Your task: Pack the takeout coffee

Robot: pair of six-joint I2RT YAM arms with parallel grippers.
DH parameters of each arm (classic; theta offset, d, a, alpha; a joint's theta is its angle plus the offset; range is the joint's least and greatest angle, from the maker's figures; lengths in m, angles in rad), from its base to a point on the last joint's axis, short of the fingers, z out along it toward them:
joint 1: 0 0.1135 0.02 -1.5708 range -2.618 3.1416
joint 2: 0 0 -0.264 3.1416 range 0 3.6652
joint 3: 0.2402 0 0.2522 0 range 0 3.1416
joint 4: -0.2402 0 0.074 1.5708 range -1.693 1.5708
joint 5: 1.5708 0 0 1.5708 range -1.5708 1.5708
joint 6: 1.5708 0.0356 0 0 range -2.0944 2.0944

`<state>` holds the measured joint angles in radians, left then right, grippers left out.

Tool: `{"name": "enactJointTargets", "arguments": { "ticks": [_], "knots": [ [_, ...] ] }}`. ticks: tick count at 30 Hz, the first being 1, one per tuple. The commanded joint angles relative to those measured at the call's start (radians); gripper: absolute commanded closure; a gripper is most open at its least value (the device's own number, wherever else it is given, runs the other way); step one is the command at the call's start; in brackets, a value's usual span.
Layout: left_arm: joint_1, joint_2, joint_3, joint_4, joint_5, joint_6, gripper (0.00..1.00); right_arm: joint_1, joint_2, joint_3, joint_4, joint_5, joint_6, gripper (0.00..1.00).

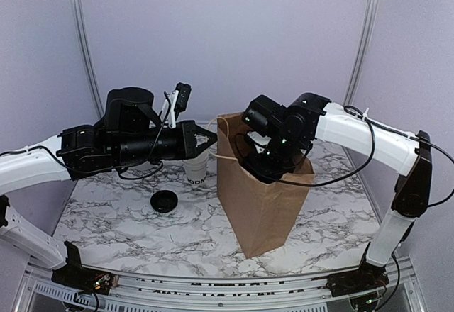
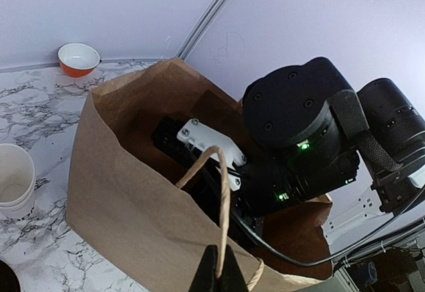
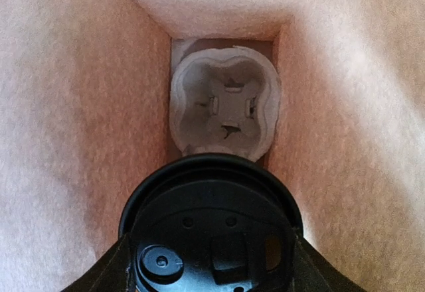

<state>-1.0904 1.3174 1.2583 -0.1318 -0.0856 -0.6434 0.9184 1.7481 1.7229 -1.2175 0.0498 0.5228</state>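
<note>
A brown paper bag stands open in the middle of the table. My right gripper reaches down inside it. In the right wrist view it is shut on the takeout coffee, of which only the black round lid shows; the cup under it is hidden. Below it, a pale pulp cup carrier lies on the bag's floor. My left gripper is shut on the bag's twine handle, seen pinched in the left wrist view, at the bag's left rim.
White cups with dark lettering, nested with a double rim, stand just left of the bag. A loose black lid lies on the marble top in front of them. An orange bowl sits by the back wall.
</note>
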Motion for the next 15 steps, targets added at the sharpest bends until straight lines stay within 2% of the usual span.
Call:
{"name": "enactJointTargets", "arguments": {
  "ticks": [1, 15],
  "knots": [
    [0.006, -0.034, -0.012, 0.004, -0.051, 0.007, 1.00, 0.023, -0.054, -0.022, -0.028, -0.007, 0.031, 0.43],
    [0.019, -0.020, -0.012, 0.010, -0.025, 0.005, 1.00, 0.050, -0.083, -0.165, 0.020, 0.026, 0.077, 0.42]
  ]
}}
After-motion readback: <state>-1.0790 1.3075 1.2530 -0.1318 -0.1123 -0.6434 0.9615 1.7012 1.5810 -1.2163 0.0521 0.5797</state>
